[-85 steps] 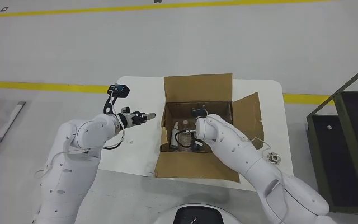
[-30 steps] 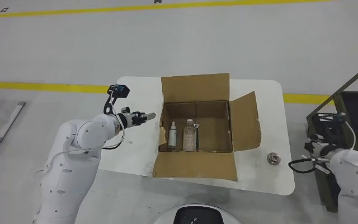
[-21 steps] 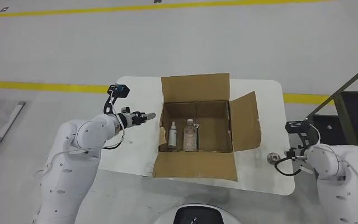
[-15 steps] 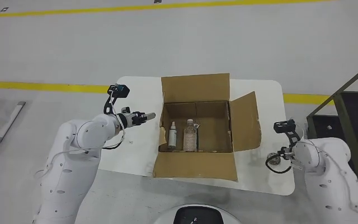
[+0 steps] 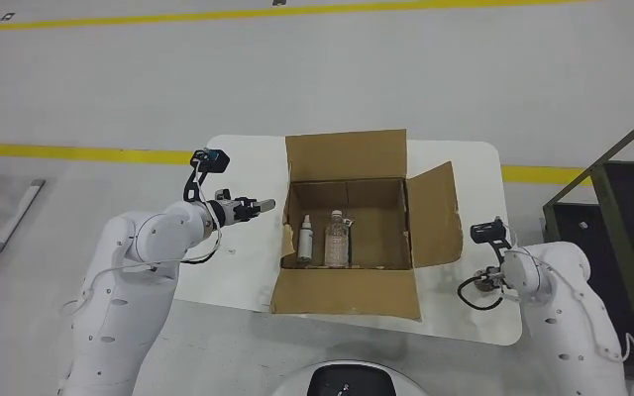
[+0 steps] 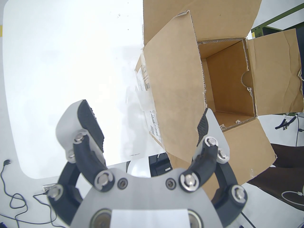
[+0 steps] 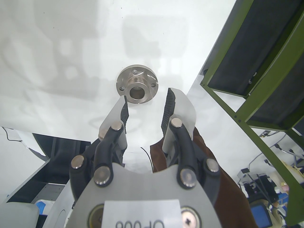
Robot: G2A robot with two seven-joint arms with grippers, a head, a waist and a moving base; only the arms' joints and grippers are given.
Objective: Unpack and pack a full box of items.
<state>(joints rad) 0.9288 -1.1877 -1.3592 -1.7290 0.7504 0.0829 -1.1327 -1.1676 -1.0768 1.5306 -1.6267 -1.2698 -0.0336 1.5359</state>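
An open cardboard box (image 5: pixel 347 156) stands mid-table with its flaps spread. Inside, a small white bottle (image 5: pixel 305 239) and a clear bottle (image 5: pixel 337 238) lie side by side. My left gripper (image 5: pixel 260 207) hovers open just left of the box, and its wrist view has the near flap (image 6: pixel 175 84) between the open fingers (image 6: pixel 90 119). A round metal flange (image 7: pixel 137 87) lies on the table to the right of the box. My right gripper (image 7: pixel 146 98) is open just short of it, one fingertip to each side, with nothing held.
The white table (image 5: pixel 248 168) has bare room left of the box. A green-framed dark rack (image 5: pixel 594 247) stands close off the table's right edge, near my right arm (image 5: pixel 555 297). The table's rounded front right corner is close to the flange.
My right arm left the box, swung out past the table's right edge, then came back in over the flange. The left arm, box and bottles have not moved.
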